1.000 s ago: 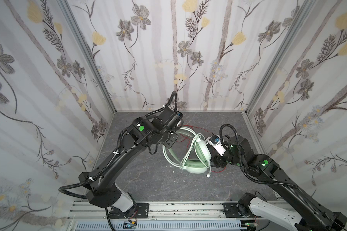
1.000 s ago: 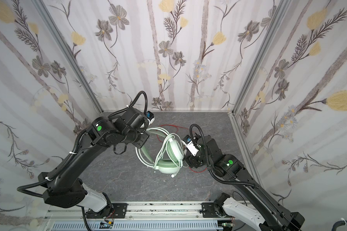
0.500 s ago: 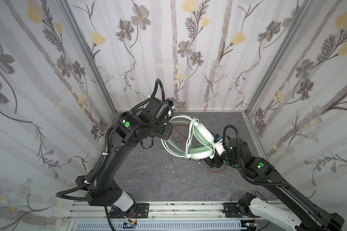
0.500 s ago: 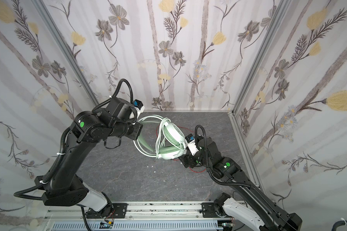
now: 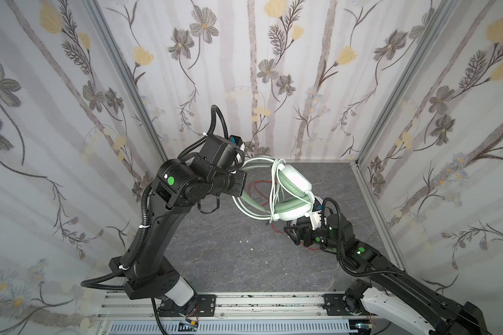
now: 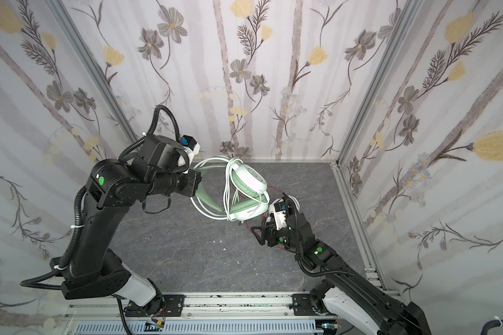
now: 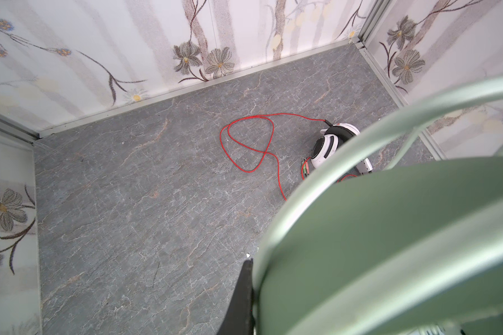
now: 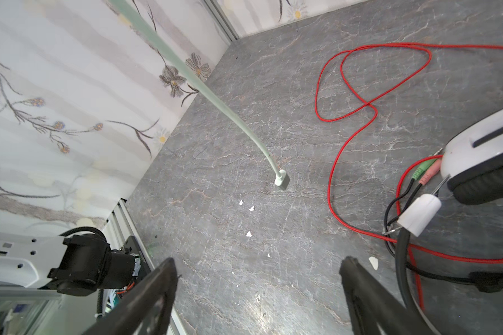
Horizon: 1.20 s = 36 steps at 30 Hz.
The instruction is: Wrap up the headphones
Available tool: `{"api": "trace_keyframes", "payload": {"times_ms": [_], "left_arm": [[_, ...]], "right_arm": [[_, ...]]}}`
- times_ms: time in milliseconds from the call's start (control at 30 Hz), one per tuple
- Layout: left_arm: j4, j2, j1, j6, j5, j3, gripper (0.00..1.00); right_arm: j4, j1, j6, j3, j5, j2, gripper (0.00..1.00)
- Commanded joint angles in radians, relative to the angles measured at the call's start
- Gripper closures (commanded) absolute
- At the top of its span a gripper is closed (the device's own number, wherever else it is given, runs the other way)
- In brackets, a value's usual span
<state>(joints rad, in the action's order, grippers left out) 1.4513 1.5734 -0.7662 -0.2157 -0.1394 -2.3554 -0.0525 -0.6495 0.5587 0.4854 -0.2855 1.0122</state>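
On the left, the left claw (image 5: 239,177) is pressed tight on the padded band of the pale mint green over-ear headset (image 5: 291,190). It holds the headset up off the grey stone-look worktop (image 5: 230,261), out over the far middle. The left wrist view shows the band (image 7: 389,232) filling the frame beside a black finger (image 7: 241,298).

Several loops of its matching green cable (image 5: 273,200) lie round the ear cups already, so I'd say the wrap is well along. One loose tail hangs down, ending in a pale plug (image 8: 282,181) low over the worktop. Whether the plug touches, I can't tell.

To the right, low and near, the right claw (image 8: 259,265) is spread wide and empty, with the plug out in front of it. To do this step well, I'd take that tail close to the plug, where there's less slack to swing. Then lead it round the cups snugly while the left side holds steady.

Careful, though. At the far right the white-and-black headset (image 7: 328,145) lies on the worktop with its thin red cable (image 7: 244,145) sprawled loose. That one is unwrapped and easy to snag.
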Motion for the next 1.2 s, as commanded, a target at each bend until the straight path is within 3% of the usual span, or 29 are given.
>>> {"api": "trace_keyframes", "payload": {"times_ms": [0, 233, 567, 1167], "left_arm": [[-0.037, 0.000, 0.005, -0.066, -0.004, -0.022, 1.00], [-0.044, 0.006, 0.011, -0.077, 0.030, -0.047, 1.00], [-0.048, 0.010, 0.016, -0.094, 0.066, -0.058, 1.00], [-0.051, 0.005, 0.020, -0.109, 0.075, -0.054, 1.00]], "right_arm": [[-0.240, 0.000, 0.157, -0.042, -0.001, 0.031, 0.12], [-0.322, 0.007, 0.198, 0.000, 0.018, 0.183, 0.13], [-0.391, 0.012, 0.214, 0.080, 0.003, 0.387, 0.27], [-0.475, -0.026, 0.208, 0.068, 0.014, 0.465, 0.35]]}}
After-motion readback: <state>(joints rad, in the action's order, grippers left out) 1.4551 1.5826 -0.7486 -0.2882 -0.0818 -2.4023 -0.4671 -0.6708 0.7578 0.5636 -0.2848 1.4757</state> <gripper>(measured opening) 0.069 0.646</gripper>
